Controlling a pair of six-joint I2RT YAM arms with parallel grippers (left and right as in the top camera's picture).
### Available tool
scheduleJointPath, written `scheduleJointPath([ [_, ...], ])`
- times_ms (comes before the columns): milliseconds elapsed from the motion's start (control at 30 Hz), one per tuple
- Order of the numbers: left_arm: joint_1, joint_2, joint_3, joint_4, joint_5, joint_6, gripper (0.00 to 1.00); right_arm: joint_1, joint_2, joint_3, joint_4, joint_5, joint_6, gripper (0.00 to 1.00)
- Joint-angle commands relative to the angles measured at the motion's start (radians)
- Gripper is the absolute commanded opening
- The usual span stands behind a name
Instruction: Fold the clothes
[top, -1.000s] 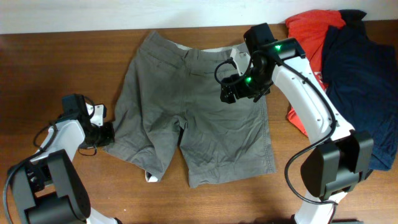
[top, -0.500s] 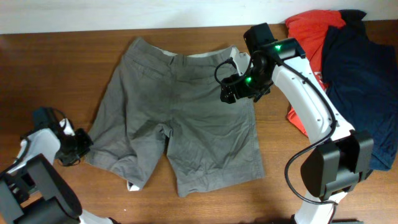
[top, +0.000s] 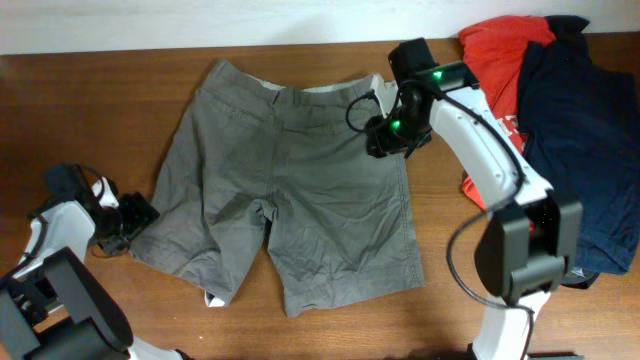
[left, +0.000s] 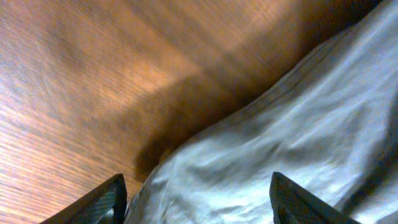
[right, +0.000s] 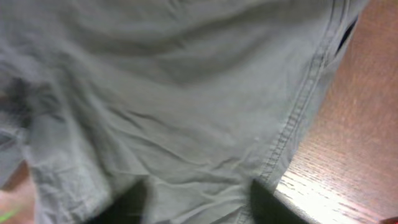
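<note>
Shorts (top: 300, 200) are laid flat mid-table (top: 80, 110); T-shirt (top: 495, 48) is piled right-rear, overlapped by another garment (top: 585, 130) on its right.

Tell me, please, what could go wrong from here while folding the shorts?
The left gripper sits open at the hem of the shorts, so it may catch one layer. The fabric is wrinkled and pale lining pokes out under one leg, so a fold might trap creases. The right arm passes beside the red T-shirt and could snag it.

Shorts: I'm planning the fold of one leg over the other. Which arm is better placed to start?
Left, probably: the left hand sits open at the outer leg hem of the shorts; the right hand is up at the waistband.
</note>
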Motion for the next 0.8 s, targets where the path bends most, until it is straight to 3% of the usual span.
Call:
scheduleJointPath([
  [0, -0.023, -0.072, 0.06, -0.011, 0.027, 0.045, 0.74, -0.014, 0.047, -0.003, -0.036, 0.011, 0.034, 0.04],
  [333, -0.2, -0.143, 0.095, 0.033, 0.034, 0.148, 0.83, -0.006, 0.061, -0.05, -0.129, 0.004, 0.064, 0.04],
  [767, -0.335, -0.143, 0.173, 0.199, 0.03, 0.289, 0.86, -0.002, 0.063, -0.342, 0.196, 0.016, 0.052, 0.04],
])
